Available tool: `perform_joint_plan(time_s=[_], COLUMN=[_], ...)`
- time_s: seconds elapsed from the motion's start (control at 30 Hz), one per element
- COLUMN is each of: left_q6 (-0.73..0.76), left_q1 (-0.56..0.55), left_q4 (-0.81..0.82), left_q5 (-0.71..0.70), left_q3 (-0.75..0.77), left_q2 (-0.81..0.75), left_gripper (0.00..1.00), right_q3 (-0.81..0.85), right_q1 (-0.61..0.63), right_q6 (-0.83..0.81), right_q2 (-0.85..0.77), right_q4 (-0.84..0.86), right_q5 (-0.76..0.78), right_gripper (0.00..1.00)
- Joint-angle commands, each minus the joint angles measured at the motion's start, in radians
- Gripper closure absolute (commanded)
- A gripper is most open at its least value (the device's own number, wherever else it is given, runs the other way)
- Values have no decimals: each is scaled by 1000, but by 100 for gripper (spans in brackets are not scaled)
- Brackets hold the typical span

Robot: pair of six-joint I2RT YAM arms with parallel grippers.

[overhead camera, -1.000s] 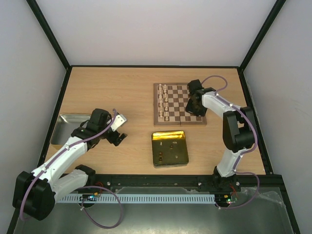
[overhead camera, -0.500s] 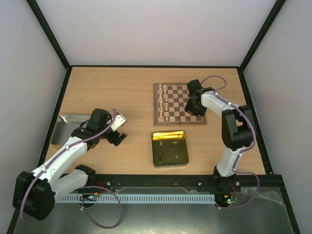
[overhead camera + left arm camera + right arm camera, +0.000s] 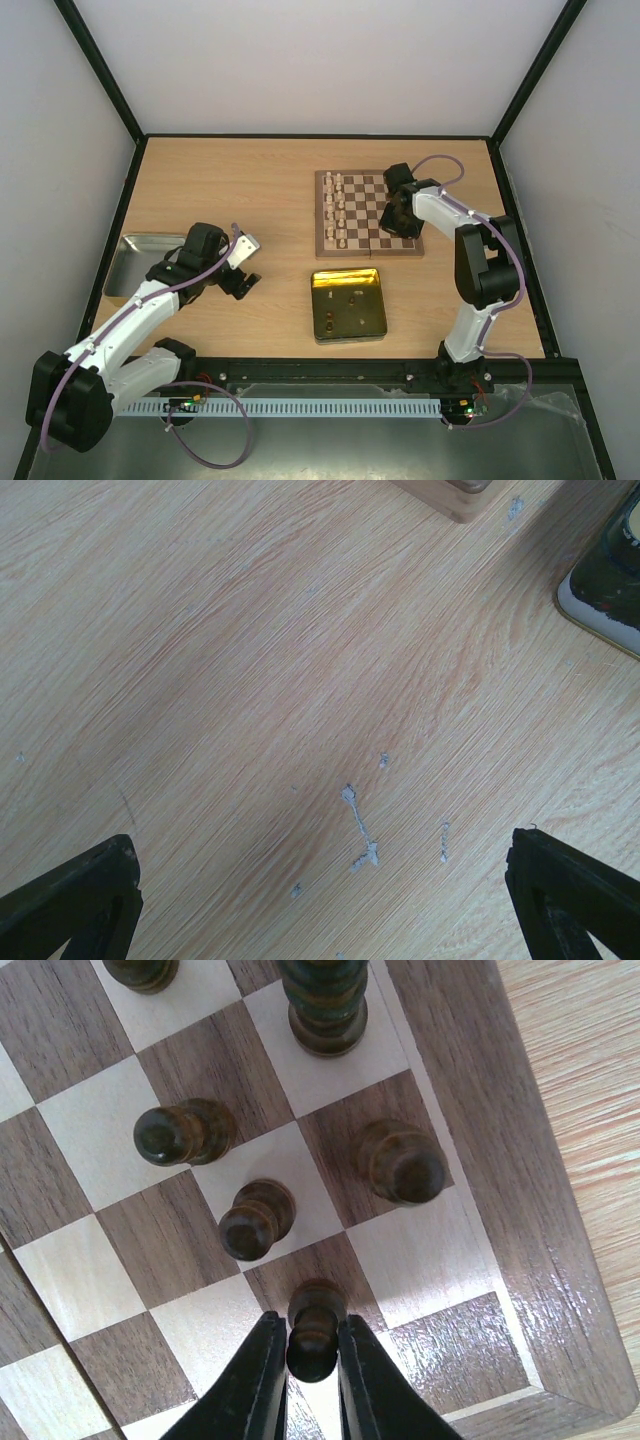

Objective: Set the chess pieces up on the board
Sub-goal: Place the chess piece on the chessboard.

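Note:
The board (image 3: 370,249) lies at the back right of the table. Pale pieces (image 3: 338,210) stand in two columns on its left side. My right gripper (image 3: 399,212) hangs over the board's right side. In the right wrist view it (image 3: 308,1345) is opening slightly at the head of a dark pawn (image 3: 316,1312) that stands on a dark square near the board's border (image 3: 470,1110). Several more dark pieces stand just beyond it, among them another pawn (image 3: 255,1222) and a piece (image 3: 400,1163) on the edge row. My left gripper (image 3: 240,279) is open and empty over bare table (image 3: 320,855).
A shiny gold tin (image 3: 348,275) with a few small pieces inside sits in front of the board; its edge shows in the left wrist view (image 3: 605,590). A grey metal tray (image 3: 140,262) lies at the left, behind my left arm.
My right gripper has opened slightly over the board's right side. The left arm has not moved.

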Motion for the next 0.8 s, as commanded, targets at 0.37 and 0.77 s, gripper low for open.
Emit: perform_joint_plan(time_s=[0.37, 0.77], left_q6=[-2, -7], left_q1=[-6, -5], left_q4=[5, 8], left_q5=[5, -5], left_q3=[-11, -12], left_q2=[0, 7], left_gripper=[1, 1], right_q3=[-37, -219], right_q1=[-3, 164], right_q6=[-10, -32], right_q2=[-77, -357], right_q4=[-15, -72], right_q5=[-27, -4], right_gripper=[79, 79])
